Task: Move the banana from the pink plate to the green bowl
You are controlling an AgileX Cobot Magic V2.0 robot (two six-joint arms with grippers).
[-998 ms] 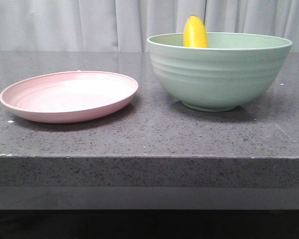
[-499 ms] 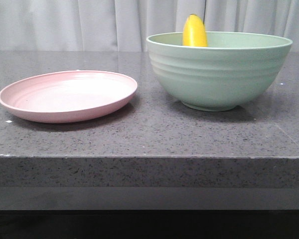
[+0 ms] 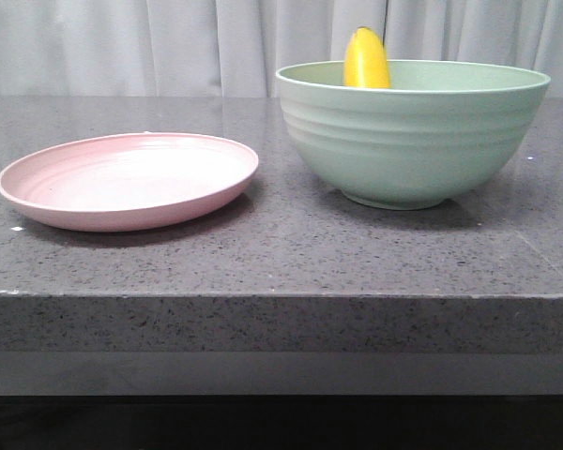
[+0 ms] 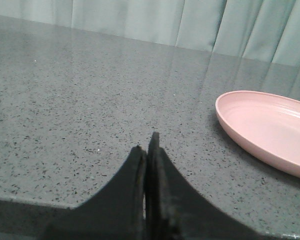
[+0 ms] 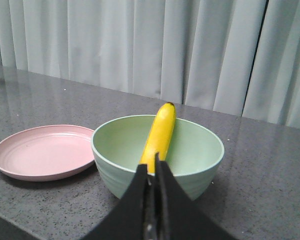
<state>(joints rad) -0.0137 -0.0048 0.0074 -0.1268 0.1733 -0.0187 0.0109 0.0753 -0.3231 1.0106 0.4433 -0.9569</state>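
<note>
1. A yellow banana (image 3: 367, 59) is leaning inside a green bowl (image 3: 413, 141) on a dark speckled desk (image 3: 281, 253), its upper end poking above the far rim in the front view.
2. From the right wrist view, the banana (image 5: 160, 137) is resting against the bowl's (image 5: 200, 145) inner wall, its dark tip pointing up toward the pale curtain (image 5: 140, 45) behind.
3. A pink plate (image 3: 129, 180) is sitting bare to the left of the bowl, the two close together but not touching, with a strip of open desk showing between their rims.
4. The left claw (image 4: 146, 155) is hanging over the desk (image 4: 90, 100) with its dark fingers pressed together and holding nothing; the plate (image 4: 270, 127) is lying off to one side of it, apart from the fingertips.
5. The right claw (image 5: 153, 172) is likewise sitting with fingers together and empty, on the near side of the bowl, with the banana rising just beyond its tips.
6. A wide band of bare desk is running along the front edge (image 3: 281, 295), ahead of both dishes.
7. More open surface is stretching behind the plate toward the curtain (image 3: 169, 47), and neither arm is showing in the front view.
</note>
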